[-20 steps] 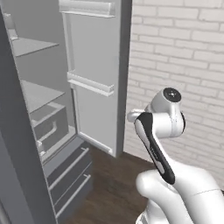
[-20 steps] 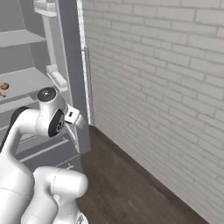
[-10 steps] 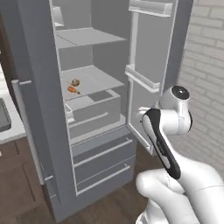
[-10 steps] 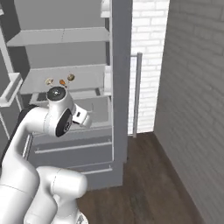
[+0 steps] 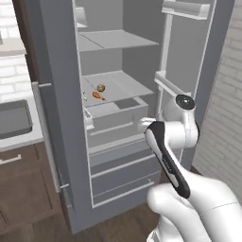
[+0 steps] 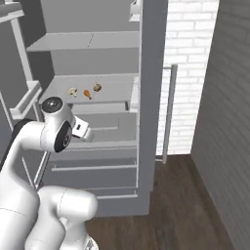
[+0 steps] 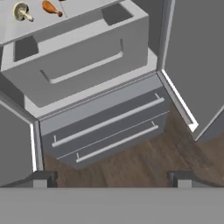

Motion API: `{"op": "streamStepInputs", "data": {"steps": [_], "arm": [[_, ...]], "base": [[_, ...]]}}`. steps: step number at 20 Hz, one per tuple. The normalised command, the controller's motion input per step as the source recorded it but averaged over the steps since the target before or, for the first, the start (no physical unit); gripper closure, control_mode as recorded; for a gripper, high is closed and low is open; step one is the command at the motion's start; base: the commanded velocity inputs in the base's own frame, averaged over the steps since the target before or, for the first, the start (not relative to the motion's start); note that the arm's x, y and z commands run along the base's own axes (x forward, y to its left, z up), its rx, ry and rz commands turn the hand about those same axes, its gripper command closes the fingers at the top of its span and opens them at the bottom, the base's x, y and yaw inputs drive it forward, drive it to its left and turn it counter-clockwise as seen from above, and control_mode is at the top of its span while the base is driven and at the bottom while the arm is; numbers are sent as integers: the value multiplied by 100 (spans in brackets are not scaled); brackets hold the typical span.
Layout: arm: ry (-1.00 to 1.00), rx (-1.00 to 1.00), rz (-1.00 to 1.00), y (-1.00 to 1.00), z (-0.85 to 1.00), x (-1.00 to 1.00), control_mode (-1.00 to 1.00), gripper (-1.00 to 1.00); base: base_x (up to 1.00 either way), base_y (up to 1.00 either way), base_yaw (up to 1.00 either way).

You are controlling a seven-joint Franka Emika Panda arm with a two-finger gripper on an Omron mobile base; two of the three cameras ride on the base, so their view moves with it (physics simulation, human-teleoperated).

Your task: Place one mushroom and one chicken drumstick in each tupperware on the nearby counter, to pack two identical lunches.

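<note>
The whole scene has been sliding sideways across both base views since the earlier frames, which marks a turn of the base rather than a move of the things; the open refrigerator [image 5: 118, 108] is now facing the robot squarely. On its middle shelf [image 6: 117, 88] three small items are lying close together but apart: a cream-white mushroom [image 6: 72, 91], an orange chicken drumstick [image 6: 87, 93] and a brown-capped mushroom [image 6: 97, 87]. In the left base view the drumstick [image 5: 97, 95] is sitting just in front of the brown-capped mushroom [image 5: 100, 87].

The gripper [image 7: 111, 178] is hanging in front of the lower drawers [image 7: 105, 127] with its two fingertips [image 7: 43, 178] spread about as wide as they go and nothing between them. The hand view is looking down over a pulled-out drawer bin [image 7: 83, 52] and the dark wooden floor [image 7: 144, 162], with the cream-white mushroom [image 7: 21, 12] and drumstick [image 7: 51, 7] at the upper left.

At the left edge of the left base view, a grey tupperware [image 5: 13, 118] is resting on the light counter [image 5: 21, 139] above dark brown cabinets [image 5: 21, 189]. A white brick wall [image 6: 188, 73] is standing beyond the refrigerator door [image 6: 154, 97].
</note>
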Motion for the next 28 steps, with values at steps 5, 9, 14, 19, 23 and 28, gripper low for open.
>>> {"op": "streamStepInputs", "data": {"steps": [5, 9, 14, 19, 23, 28], "arm": [[0, 0, 0, 0, 0, 0, 100, -100], [0, 0, 0, 0, 0, 0, 100, -100], [0, 0, 0, 0, 0, 0, 100, -100], [0, 0, 0, 0, 0, 0, 100, -100], [0, 0, 0, 0, 0, 0, 100, -100], [0, 0, 0, 0, 0, 0, 100, -100]], "base": [[34, -79, 32], [2, 0, 6], [47, 0, 19], [60, 0, 17], [44, 28, 11], [4, 15, 7]]}}
